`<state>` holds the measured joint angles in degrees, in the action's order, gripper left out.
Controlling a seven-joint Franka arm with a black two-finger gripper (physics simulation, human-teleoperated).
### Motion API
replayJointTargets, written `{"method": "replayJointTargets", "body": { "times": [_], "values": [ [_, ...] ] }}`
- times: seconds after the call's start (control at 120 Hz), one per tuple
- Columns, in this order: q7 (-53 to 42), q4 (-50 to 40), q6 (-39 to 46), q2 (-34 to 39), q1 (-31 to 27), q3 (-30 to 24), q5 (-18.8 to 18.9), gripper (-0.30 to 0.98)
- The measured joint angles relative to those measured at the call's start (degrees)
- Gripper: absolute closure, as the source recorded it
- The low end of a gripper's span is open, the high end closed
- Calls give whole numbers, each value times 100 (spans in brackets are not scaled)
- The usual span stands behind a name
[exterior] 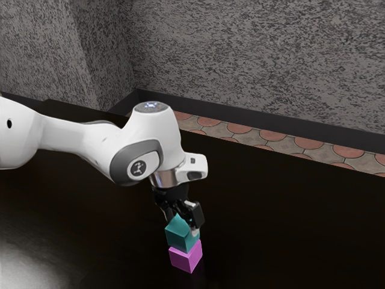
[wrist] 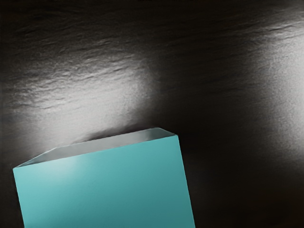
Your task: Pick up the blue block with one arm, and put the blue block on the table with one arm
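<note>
- Care matters most at the grip, which I take to be the step in hand: the claw (exterior: 182, 226) is down at the blue block (exterior: 179, 236), and a firm, even hold should be sure before any lift.
- From here I can't fairly tell whether the claw has closed on the block or is only set about it.
- The block is at the claw, directly over the pink block (exterior: 185, 257), set a little toward the exterior view's left of it. It is not down on the table (exterior: 271, 217).
- Once the hold is good, the lift would best go straight up and slowly, since a sideways drag could tip or shove the pink block below.
- After that, I'd carry it well to one side, lower it flat onto the table, and let go only when its underside bears fully; a release too high could make it bounce or roll.
- As for looks, the block reads more teal than plain blue: a plain cube with straight, crisp edges and no markings.
- In the wrist view its broad face is bright and smooth, with a soft pale sheen near one corner; a narrow adjoining face looks grey. The exterior view gives it a deeper, greener shade.
- Such flat sides should suit the claw, if it meets them squarely.
</note>
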<state>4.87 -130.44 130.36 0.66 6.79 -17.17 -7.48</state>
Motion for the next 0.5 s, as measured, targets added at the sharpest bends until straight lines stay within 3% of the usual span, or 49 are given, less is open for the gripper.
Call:
{"method": "replayJointTargets", "body": {
  "times": [0.5],
  "values": [
    [89, 52, -13, -52, 220, 242, 173, 0]
  ]
}}
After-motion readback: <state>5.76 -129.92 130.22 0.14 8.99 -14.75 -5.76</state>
